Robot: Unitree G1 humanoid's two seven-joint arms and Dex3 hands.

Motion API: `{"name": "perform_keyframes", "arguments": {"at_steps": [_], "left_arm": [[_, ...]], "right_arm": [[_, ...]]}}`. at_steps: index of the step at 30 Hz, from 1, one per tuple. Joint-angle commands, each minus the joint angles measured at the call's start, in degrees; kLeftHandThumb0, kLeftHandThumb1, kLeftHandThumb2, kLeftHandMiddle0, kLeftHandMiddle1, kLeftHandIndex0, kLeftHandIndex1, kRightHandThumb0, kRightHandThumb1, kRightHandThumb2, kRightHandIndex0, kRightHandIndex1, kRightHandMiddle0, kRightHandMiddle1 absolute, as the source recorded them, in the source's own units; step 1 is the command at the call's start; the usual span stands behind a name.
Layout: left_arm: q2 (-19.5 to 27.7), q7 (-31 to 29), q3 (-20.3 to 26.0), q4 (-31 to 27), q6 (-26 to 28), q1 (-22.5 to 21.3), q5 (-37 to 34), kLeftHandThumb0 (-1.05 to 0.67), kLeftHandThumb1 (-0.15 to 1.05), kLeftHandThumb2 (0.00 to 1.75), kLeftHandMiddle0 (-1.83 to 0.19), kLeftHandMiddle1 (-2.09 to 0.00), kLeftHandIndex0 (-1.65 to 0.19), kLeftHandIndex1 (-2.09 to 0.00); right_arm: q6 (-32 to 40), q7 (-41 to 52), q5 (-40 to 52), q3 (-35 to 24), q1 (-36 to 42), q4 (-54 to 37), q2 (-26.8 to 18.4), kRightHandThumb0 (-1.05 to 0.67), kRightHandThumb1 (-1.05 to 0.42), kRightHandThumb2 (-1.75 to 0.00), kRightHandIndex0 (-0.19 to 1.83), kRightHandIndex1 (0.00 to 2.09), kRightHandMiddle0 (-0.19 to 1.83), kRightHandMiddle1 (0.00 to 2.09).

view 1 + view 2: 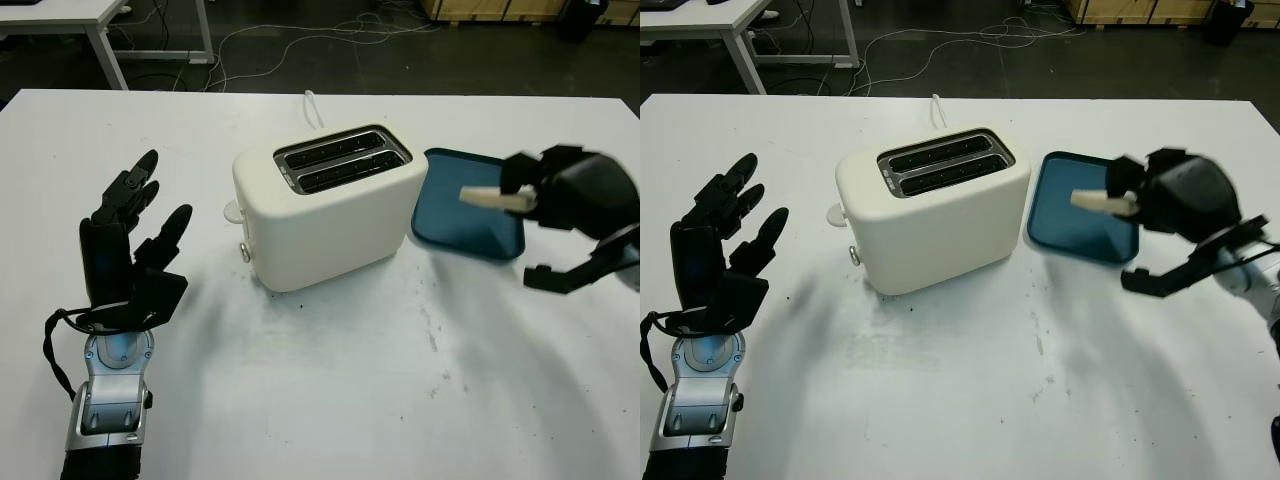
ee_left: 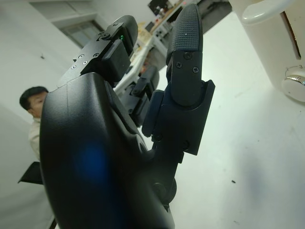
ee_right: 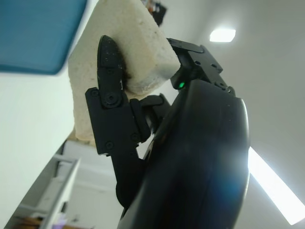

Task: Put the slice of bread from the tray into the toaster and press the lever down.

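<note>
A cream two-slot toaster (image 1: pixel 325 205) stands mid-table, its slots facing up and its lever knob (image 1: pixel 245 252) up on the left end. To its right lies a blue tray (image 1: pixel 455 215). My right hand (image 1: pixel 550 195) hovers above the tray's right side, shut on the slice of bread (image 1: pixel 495 199), which pokes out leftward toward the toaster; in the right wrist view the bread (image 3: pixel 128 52) is pinched between the fingers (image 3: pixel 110 71). My left hand (image 1: pixel 130 240) is open, held upright left of the toaster.
The table's far edge runs behind the toaster, where a white cord (image 1: pixel 314 108) trails off. Cables cover the dark floor beyond. A person (image 2: pixel 32 114) is in the background of the left wrist view.
</note>
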Motion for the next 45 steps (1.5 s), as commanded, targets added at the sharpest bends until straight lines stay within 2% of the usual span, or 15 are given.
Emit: {"name": "perform_keyframes", "arguments": {"at_steps": [1,5,7,10,15,20,24,27,33,38,45], "left_arm": [[0.26,0.22,0.10,-0.69,0.44,0.03,0.38,-0.66,0.92,0.27,-0.72,0.00,-0.59,0.00],[0.60,0.26,0.20,-0.79,0.52,0.21,0.96,-0.64,0.92,0.27,-0.74,-0.01,-0.59,0.00],[0.59,0.14,0.26,-1.01,0.72,0.34,0.98,-0.65,0.92,0.27,-0.73,0.00,-0.59,0.00],[0.50,-0.06,0.35,-1.28,1.01,0.42,0.90,-0.66,0.92,0.27,-0.73,0.00,-0.59,0.00],[0.40,-0.36,0.37,-1.60,1.41,0.43,0.49,-0.66,0.92,0.26,-0.74,-0.01,-0.59,0.00],[0.51,-0.72,0.42,-1.90,1.64,0.58,0.41,-0.65,0.92,0.26,-0.73,0.00,-0.58,0.00],[0.57,-0.60,0.38,-2.13,1.96,0.64,0.85,-0.65,0.92,0.26,-0.73,0.00,-0.59,0.00],[0.41,-0.48,0.31,-2.12,2.01,0.51,0.85,-0.65,0.92,0.26,-0.74,-0.01,-0.59,0.00],[0.50,-0.47,0.32,-2.01,1.94,0.66,0.89,-0.65,0.92,0.27,-0.74,0.00,-0.59,0.00],[0.39,-0.29,0.43,-1.52,1.42,0.49,0.54,-0.66,0.92,0.26,-0.73,0.00,-0.59,0.00],[0.72,0.05,0.38,-0.87,0.73,0.41,1.08,-0.65,0.92,0.26,-0.74,0.00,-0.59,0.00]], "right_arm": [[-2.00,3.82,4.88,-2.91,-3.93,-0.44,-0.95,-0.31,-0.92,-0.24,0.68,1.75,0.47,1.67],[-1.25,22.30,18.57,-7.97,-10.20,-3.43,-0.34,-0.33,-0.92,-0.28,0.63,1.75,0.47,1.62],[-0.29,31.75,25.91,-9.99,-14.44,-4.38,0.98,-0.37,-0.92,-0.32,0.63,1.75,0.44,1.71],[3.84,42.07,32.44,-11.49,-19.54,-6.13,3.10,-0.42,-0.92,-0.31,0.70,1.75,0.52,1.74],[12.13,54.24,36.96,-11.16,-27.78,-8.71,7.85,-0.47,-0.92,-0.28,0.83,1.75,0.64,1.75],[23.86,64.19,41.57,-11.44,-33.51,-9.22,13.50,-0.39,-0.92,-0.23,0.97,1.74,0.82,1.70],[34.30,67.20,41.22,-10.14,-35.25,-12.71,17.13,-0.39,-0.92,-0.20,1.07,1.74,0.92,1.69],[38.20,70.32,41.22,-8.85,-35.07,-15.18,18.93,-0.36,-0.92,-0.25,1.07,1.74,0.90,1.73],[35.44,72.93,40.41,-6.54,-33.27,-12.69,22.30,-0.30,-0.92,-0.38,1.11,1.75,0.91,1.75],[28.57,71.06,36.17,-3.85,-31.58,-10.81,23.12,-0.40,-0.92,-0.39,1.08,1.75,0.88,1.75],[21.39,71.16,34.99,-3.38,-30.54,-6.13,24.45,-0.52,-0.92,-0.41,1.08,1.75,0.89,1.75]]}}
